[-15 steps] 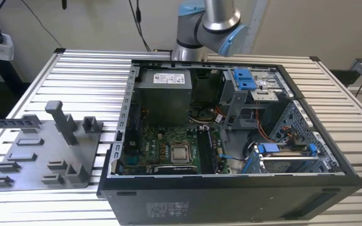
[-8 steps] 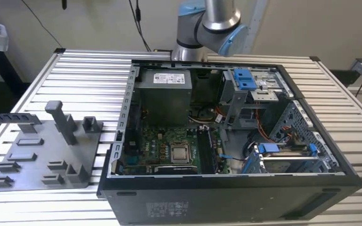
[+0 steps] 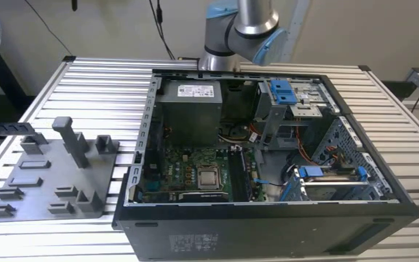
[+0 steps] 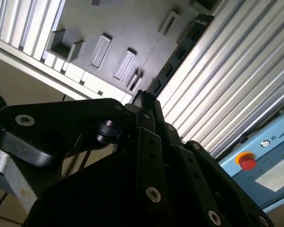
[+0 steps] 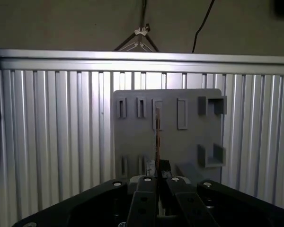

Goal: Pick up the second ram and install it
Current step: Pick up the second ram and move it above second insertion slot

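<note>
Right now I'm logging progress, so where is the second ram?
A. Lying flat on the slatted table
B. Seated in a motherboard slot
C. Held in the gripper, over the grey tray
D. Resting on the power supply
C: in the first wrist view the gripper is shut on the second ram, which shows edge-on with the grey tray behind it.

The held end of the second ram [image 5: 157,135] is hidden within the gripper [image 5: 157,176], its faces unseen edge-on.
</note>
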You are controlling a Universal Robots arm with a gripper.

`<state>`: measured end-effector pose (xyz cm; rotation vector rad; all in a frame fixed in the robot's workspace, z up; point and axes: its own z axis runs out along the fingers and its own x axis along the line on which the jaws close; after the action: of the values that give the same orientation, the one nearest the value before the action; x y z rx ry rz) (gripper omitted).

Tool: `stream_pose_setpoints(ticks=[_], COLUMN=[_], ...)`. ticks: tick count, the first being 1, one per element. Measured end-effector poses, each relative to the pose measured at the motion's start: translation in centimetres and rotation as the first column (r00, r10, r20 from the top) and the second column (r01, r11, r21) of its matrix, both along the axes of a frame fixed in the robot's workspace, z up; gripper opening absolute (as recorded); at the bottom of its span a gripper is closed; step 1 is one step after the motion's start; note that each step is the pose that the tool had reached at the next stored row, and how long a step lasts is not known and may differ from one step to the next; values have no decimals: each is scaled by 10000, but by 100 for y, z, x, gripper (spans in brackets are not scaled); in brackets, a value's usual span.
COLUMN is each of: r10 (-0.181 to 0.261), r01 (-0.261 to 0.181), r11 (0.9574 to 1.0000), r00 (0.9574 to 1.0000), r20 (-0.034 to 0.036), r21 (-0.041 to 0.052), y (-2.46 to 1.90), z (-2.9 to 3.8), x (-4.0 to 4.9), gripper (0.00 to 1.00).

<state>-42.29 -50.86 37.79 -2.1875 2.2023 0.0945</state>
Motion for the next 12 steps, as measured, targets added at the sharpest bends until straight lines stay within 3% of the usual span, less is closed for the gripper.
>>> stream_pose_setpoints(ticks=[12], r10=[0], r01=[0], r11=[10000], r00=[10000], r20=[64], r21=[1], y=[0], z=[289], x=[0], gripper=[14])
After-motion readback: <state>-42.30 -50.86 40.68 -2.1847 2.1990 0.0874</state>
